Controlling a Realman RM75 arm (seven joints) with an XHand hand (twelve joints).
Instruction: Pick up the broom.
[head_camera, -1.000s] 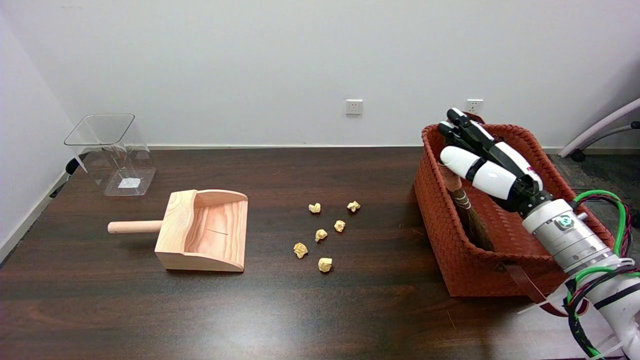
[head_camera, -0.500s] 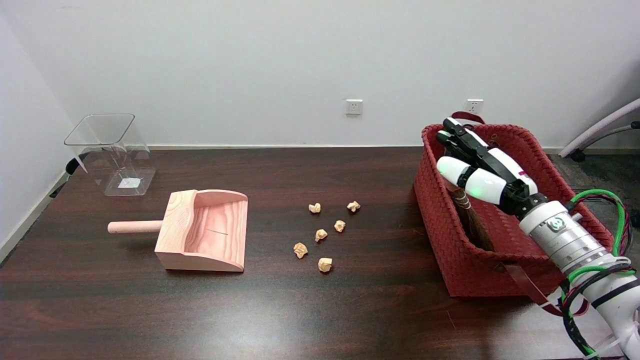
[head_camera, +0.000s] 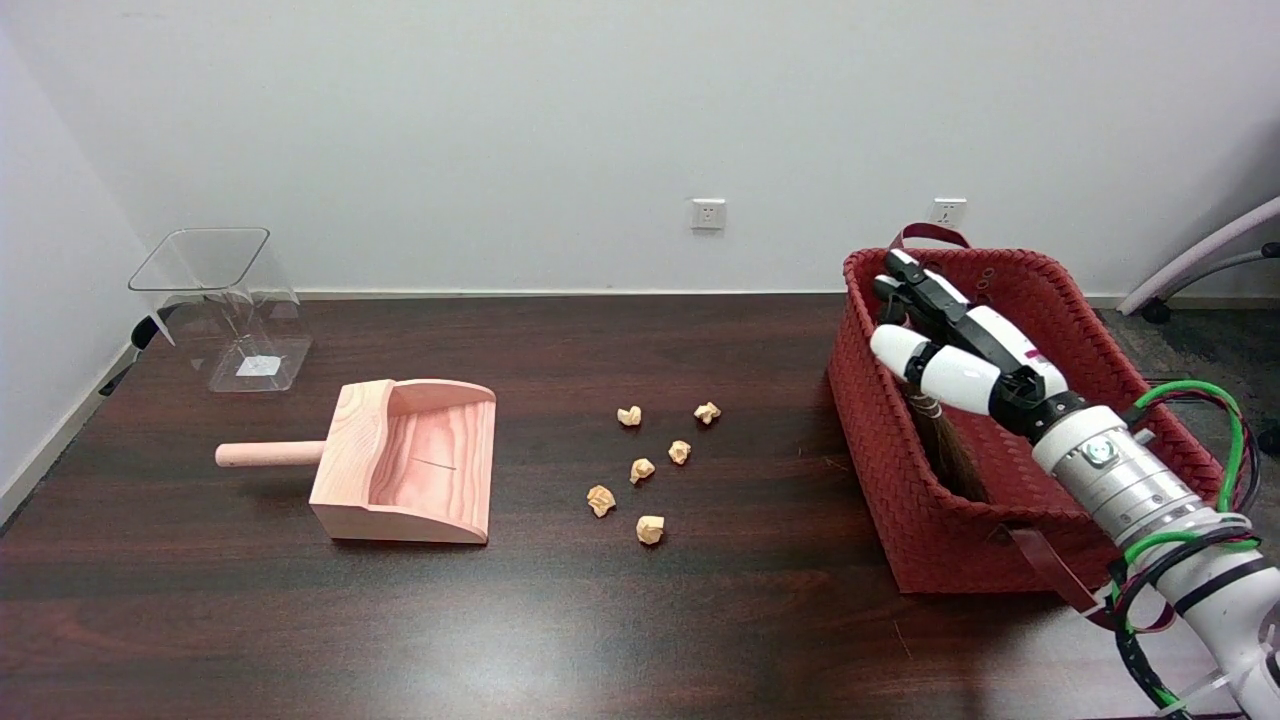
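Hand over the red basket

Right hand (head_camera: 955, 335) reaches into the basket (head_camera: 900, 520), fingers apart. Under it, the broom (head_camera: 945, 440) leans inside the basket by its left wall.

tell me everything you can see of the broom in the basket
Only part of the broom shows: a brownish handle bound with pale wrapping, flaring down into dark straw-like bristles. It lies tilted inside the red woven basket, along its left wall, bristles toward the near end. The right hand covers its upper handle; whether the fingers grip it cannot be told. Its lower end is hidden by the basket wall.
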